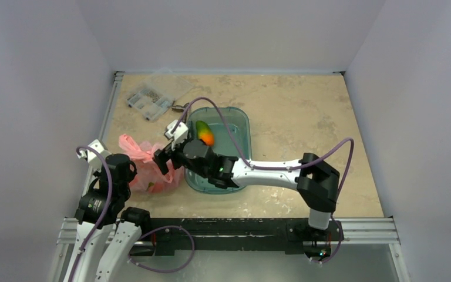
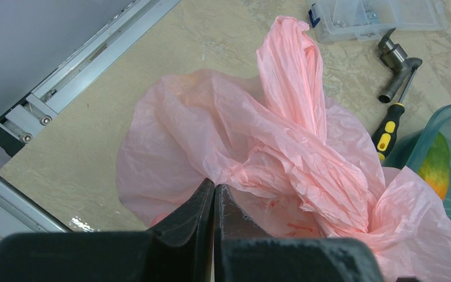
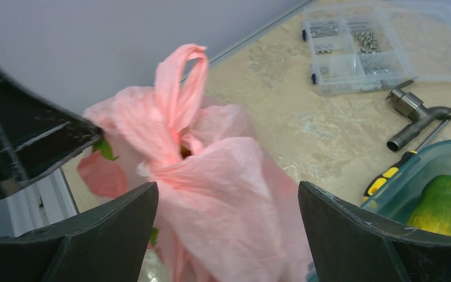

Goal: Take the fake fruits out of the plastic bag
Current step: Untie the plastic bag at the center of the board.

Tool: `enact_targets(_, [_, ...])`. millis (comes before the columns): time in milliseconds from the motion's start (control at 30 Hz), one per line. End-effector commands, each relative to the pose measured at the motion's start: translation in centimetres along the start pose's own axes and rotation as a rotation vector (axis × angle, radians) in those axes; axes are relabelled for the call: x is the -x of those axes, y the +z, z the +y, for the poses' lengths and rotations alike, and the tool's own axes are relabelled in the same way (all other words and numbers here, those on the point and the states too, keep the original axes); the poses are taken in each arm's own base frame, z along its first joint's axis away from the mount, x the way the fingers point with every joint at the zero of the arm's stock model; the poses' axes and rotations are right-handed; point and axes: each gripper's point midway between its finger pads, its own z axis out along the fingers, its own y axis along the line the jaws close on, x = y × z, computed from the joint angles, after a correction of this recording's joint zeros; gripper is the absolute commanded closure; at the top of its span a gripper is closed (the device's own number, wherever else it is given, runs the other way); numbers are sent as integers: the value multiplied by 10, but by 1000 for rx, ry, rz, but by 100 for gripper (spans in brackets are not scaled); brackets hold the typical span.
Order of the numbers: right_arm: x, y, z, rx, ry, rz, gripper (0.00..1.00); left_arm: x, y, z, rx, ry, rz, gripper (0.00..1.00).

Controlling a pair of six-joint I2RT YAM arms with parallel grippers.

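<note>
Left tool (image 2: 213, 189) is pinched right down, fingers together on a fold of the pink plastic bag (image 2: 282, 147) at its near side, so it has film and nothing firmer. Right tool (image 3: 228, 191) is spread wide, one finger either side of the bag's gathered top, touching nothing that I can see. The bag sits on the table (image 1: 305, 111) just left of the teal tub (image 1: 238, 126), where the mango-like fruit (image 1: 204, 133) lies. Its loop handles are twisted up above the bundle. The fake fruits (image 3: 101, 176) are inside: only a red blur and a green leaf show through the film. That film is thin, crinkly and limp; it'll slide and bunch rather than lift cleanly. I'd take the twisted handles or the rim of the mouth, one side per tool, and pull apart. The fruits look light, hard and glossy, likely to roll once free.
</note>
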Motion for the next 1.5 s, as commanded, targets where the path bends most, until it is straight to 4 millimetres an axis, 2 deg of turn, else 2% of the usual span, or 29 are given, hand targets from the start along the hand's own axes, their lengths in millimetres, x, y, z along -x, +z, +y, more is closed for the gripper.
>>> enact_targets(0, [26, -6, 19, -79, -143, -41, 10, 5, 2, -3, -11, 6, -27, 100])
enact_targets(100, [21, 3, 35, -40, -129, -28, 10, 5, 3, -4, -9, 8, -25, 100])
enact_targets(200, [15, 17, 41, -38, -107, -16, 12, 5, 2, -4, -11, 7, -25, 100])
enact_targets(367, [4, 30, 42, -56, -105, 10, 29, 5, 2, -3, -10, 7, -28, 100])
enact_targets(500, [0, 28, 42, -44, -84, 5, 51, 5, 2, -3, -7, 5, -27, 100])
enact_targets(567, [2, 24, 40, -45, -60, -7, 75, 5, 2, -2, -4, 4, -28, 100])
enact_targets(600, [10, 19, 39, -37, -32, -29, 86, 6, 2, -2, -3, 2, -29, 100])
enact_targets(667, [20, 9, 39, 28, 35, -69, 96, 6, 1, -1, 1, -3, -34, 100])
enact_targets(833, [48, -30, 46, 434, 276, -195, 98, 9, -2, 6, 24, -23, -51, 100])
enact_targets(867, [61, -39, 44, 518, 323, -259, 98, 10, -2, 7, 26, -26, -56, 100])
enact_targets(933, [56, -50, 36, 626, 434, -274, 97, 10, -2, 8, 27, -31, -60, 100])
enact_targets(967, [52, -49, 35, 664, 458, -264, 97, 10, -2, 8, 25, -32, -60, 100])
enact_targets(1067, [32, -31, 34, 675, 489, -169, 96, 9, -3, 0, -11, -15, -47, 100])
enact_targets(1167, [26, -22, 32, 653, 493, -147, 95, 7, -5, -16, -96, 30, -16, 100])
enact_targets(1200, [24, -20, 32, 647, 494, -136, 93, 7, -8, -22, -135, 45, -3, 95])
enact_targets(1333, [17, -11, 28, 600, 433, -92, 88, 3, -34, -49, -347, 72, 62, 63])
enact_targets(1467, [14, -10, 23, 565, 388, -79, 77, 17, -60, -70, -510, 111, 48, 33])
